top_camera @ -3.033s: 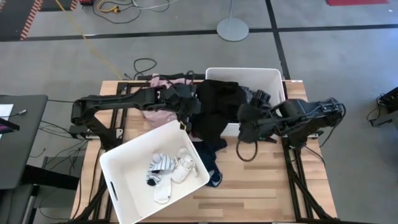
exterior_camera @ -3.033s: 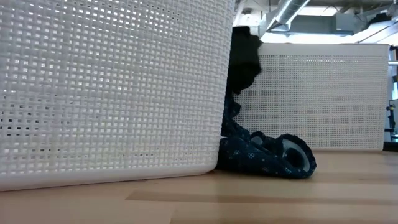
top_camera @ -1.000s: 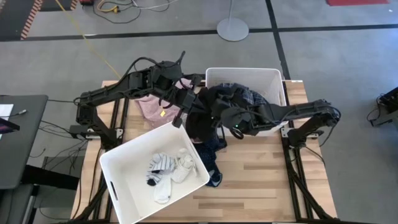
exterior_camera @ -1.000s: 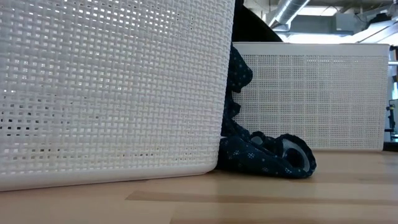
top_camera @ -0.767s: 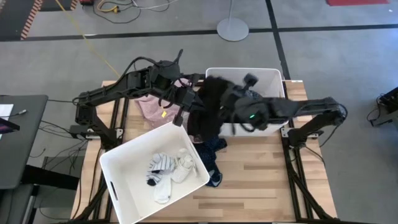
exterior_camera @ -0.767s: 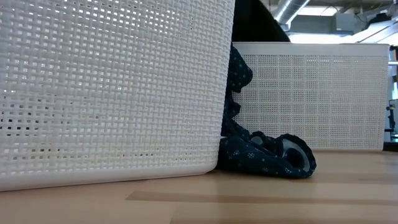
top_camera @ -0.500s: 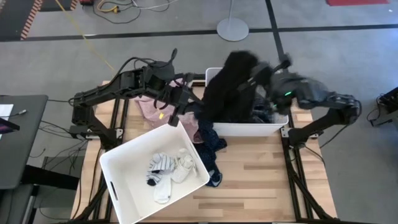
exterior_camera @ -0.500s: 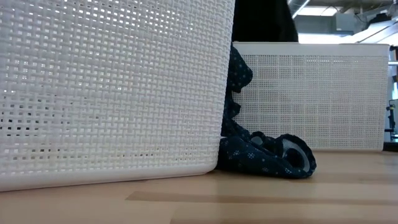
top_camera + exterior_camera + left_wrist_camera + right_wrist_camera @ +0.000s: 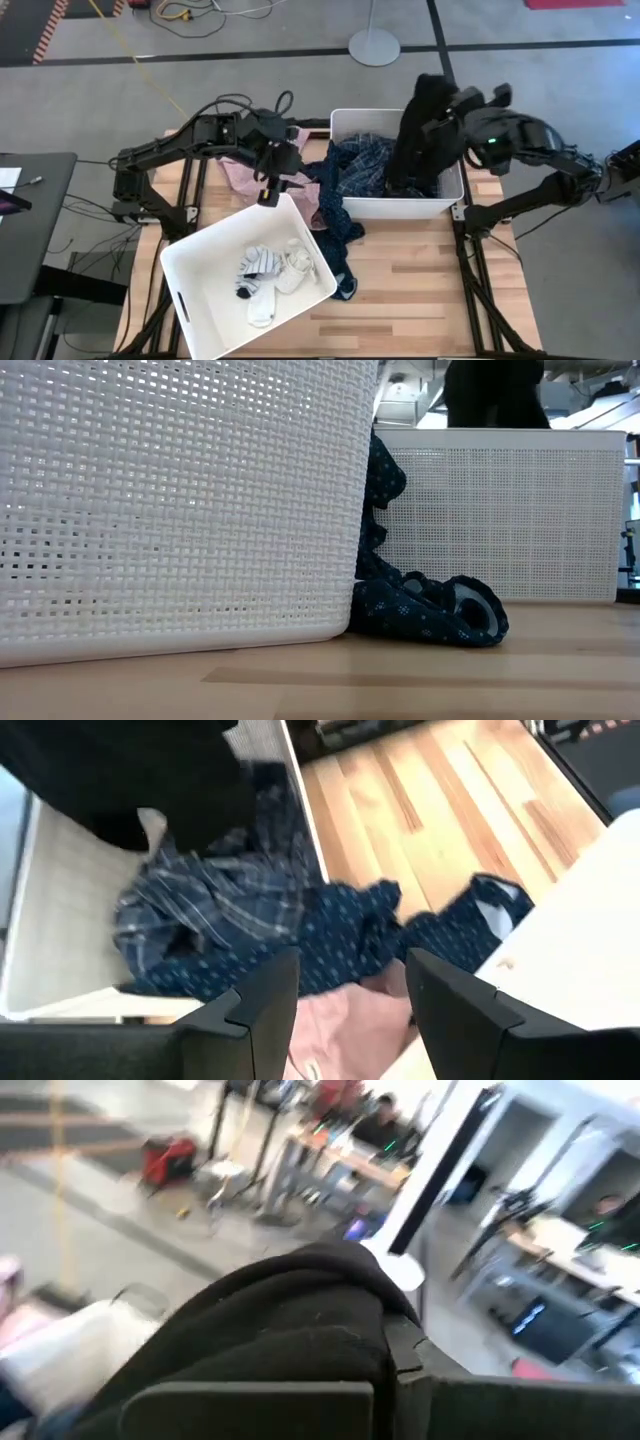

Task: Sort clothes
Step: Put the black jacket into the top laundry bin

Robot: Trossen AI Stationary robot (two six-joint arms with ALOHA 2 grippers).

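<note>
A large black fabric garment (image 9: 415, 140) is held clamped in the closed right gripper (image 9: 447, 118), raised above the right side of the far white rectangular perforated plastic bin (image 9: 440, 201); the cloth hangs down from the gripper into that bin, and in the low view its dark mass (image 9: 495, 395) is seen above the bin's rim. Inside the same bin a crumpled blue-white plaid shirt (image 9: 362, 165) is seen, lying just beside the hanging black cloth. The left gripper (image 9: 274, 178) is held over the gap between the two bins with its fingers (image 9: 262, 1010) parted and nothing between them. Below it, a pink garment (image 9: 246, 170) lies on the light wooden slatted table (image 9: 430, 280), to the left of the far bin. A dark blue patterned piece of cloth (image 9: 335, 235) is draped from the far bin's left front corner down along the right side of the near white plastic bin (image 9: 195, 270), with its lower end resting on the tabletop (image 9: 430, 605). Small white and striped socks (image 9: 270, 272) are piled in the near bin.
</note>
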